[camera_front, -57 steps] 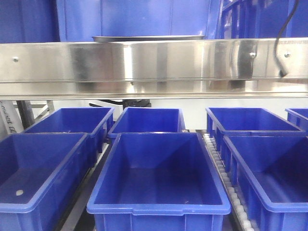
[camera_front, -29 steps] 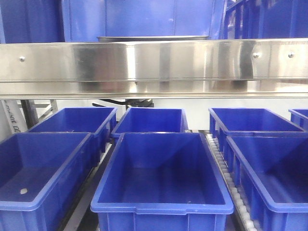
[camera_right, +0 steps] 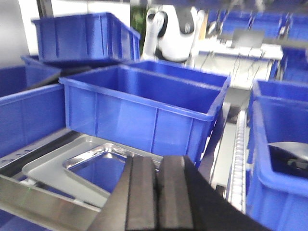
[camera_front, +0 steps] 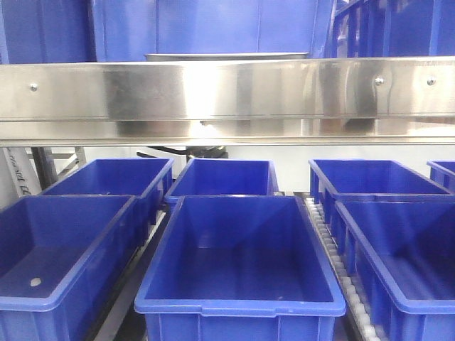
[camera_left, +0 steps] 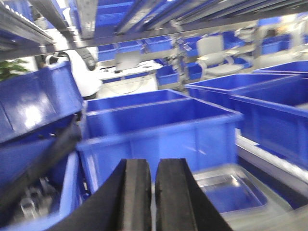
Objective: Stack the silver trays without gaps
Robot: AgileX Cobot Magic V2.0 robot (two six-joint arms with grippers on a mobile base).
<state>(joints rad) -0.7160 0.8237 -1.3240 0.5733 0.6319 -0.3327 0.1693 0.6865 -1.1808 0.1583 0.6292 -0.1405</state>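
Note:
In the front view only the thin rim of a silver tray (camera_front: pixel 227 56) shows, on the upper shelf just behind the steel bar; neither gripper appears there. The left wrist view has a blurred silver tray (camera_left: pixel 240 192) low on the right, in front of a blue bin. My left gripper (camera_left: pixel 153 166) is to its left and apart from it, its black pads nearly together with nothing between them. In the right wrist view a silver tray (camera_right: pixel 96 161) with a shiny basin lies flat on the shelf. My right gripper (camera_right: pixel 158 161) hovers over its right end, shut and empty.
A long shiny steel bar (camera_front: pixel 227 99) with screws spans the front view. Several blue bins (camera_front: pixel 238 249) fill the lower rack, beside a roller track (camera_front: pixel 334 263). More blue bins (camera_right: pixel 139 103) stand right behind the tray. A white chair (camera_left: pixel 214 53) is far back.
The front view has drifted slightly, so the bins sit a little further right. A black cable at the upper right is no longer in view. The tray rim looks unchanged.

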